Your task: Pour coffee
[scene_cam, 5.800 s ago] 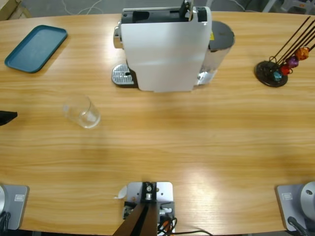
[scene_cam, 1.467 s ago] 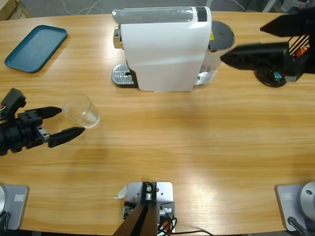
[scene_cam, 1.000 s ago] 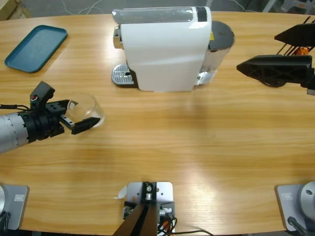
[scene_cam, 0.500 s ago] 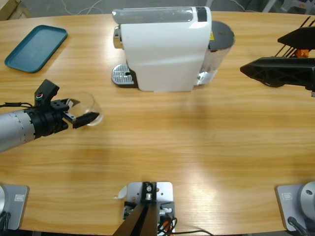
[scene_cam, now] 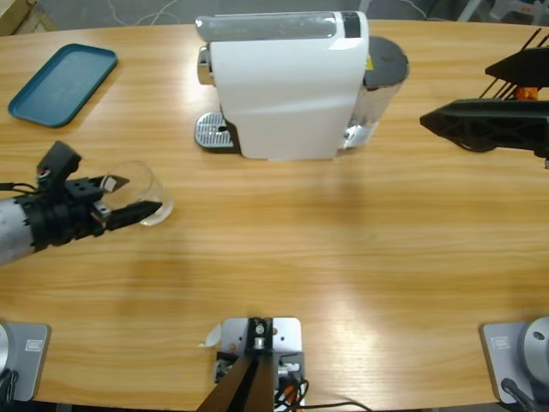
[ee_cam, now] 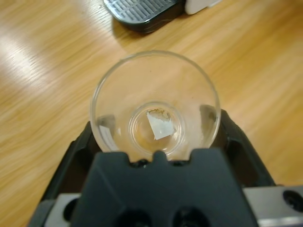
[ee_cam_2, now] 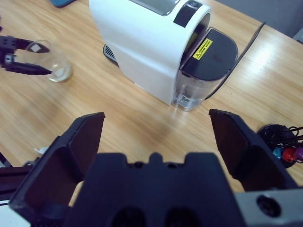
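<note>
Glass tumbler (ee_cam: 155,108) looks empty, sits between left hand (scene_cam: 129,197) jaws, grip contact unclear. Right hand (scene_cam: 467,120) spread wide near coffee machine (scene_cam: 287,81) over surface (scene_cam: 343,257).

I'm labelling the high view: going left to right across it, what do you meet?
Left gripper around the glass tumbler → drip tray → white coffee machine → right gripper over the capsule stand.
</note>
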`<state>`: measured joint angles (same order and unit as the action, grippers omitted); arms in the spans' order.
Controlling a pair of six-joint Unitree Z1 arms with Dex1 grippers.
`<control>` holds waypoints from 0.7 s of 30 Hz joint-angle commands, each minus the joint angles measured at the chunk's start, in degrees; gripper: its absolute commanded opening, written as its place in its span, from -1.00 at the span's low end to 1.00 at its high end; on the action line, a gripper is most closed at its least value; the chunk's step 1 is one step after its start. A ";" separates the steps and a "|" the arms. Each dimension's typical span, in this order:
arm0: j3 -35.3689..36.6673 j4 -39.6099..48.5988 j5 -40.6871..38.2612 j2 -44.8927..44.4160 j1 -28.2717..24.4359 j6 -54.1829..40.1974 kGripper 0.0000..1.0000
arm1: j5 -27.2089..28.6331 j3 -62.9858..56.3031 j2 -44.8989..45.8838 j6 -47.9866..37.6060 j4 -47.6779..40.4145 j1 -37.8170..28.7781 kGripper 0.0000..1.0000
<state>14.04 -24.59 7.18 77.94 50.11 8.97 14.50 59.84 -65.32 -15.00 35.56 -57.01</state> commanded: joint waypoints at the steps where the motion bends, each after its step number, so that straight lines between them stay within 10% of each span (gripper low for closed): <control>1: 12.31 18.99 -16.66 -8.18 -13.62 -14.31 -0.90 | 0.71 -0.90 2.07 2.52 0.02 0.28 1.00; 8: 22.36 25.93 -32.79 0.91 -24.76 -33.23 -0.90 | -1.00 -0.39 2.20 7.67 1.09 0.25 1.00; 21: 36.02 27.48 -36.78 20.51 -30.77 -44.74 -0.90 | 0.74 -0.44 4.59 8.57 4.92 0.58 1.00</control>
<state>43.85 2.38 -26.18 88.72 21.70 -34.26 14.03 59.87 -62.36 -7.91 38.89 -56.99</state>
